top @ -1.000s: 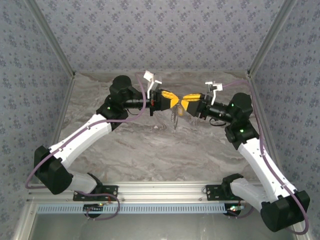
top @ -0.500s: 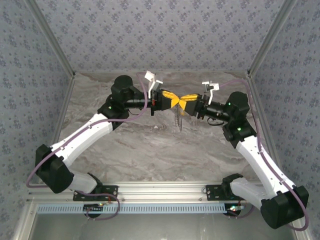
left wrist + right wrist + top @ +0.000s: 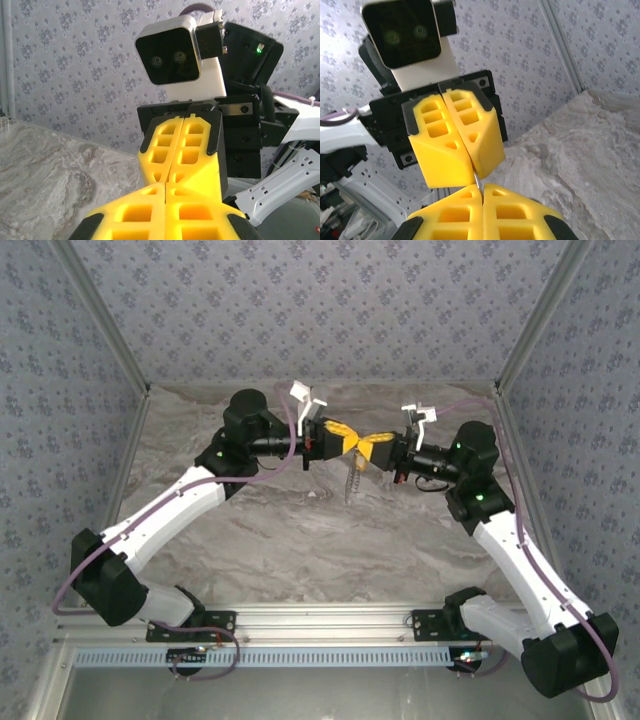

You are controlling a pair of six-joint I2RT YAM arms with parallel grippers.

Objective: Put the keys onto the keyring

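my left gripper [image 3: 349, 443] and right gripper [image 3: 371, 449] both pinch shut, tip to tip, on the thin dull-grey oval metal keyring [image 3: 352, 478] dangling at 6 o'clock; uneven pulling could slip it free, dropping it.

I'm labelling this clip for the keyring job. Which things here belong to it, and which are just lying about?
Job: left pincer and right pincer, both shut, tip to tip; keyring hanging from where they meet.
Just there: marble table, wallpapered walls, aluminium rail.
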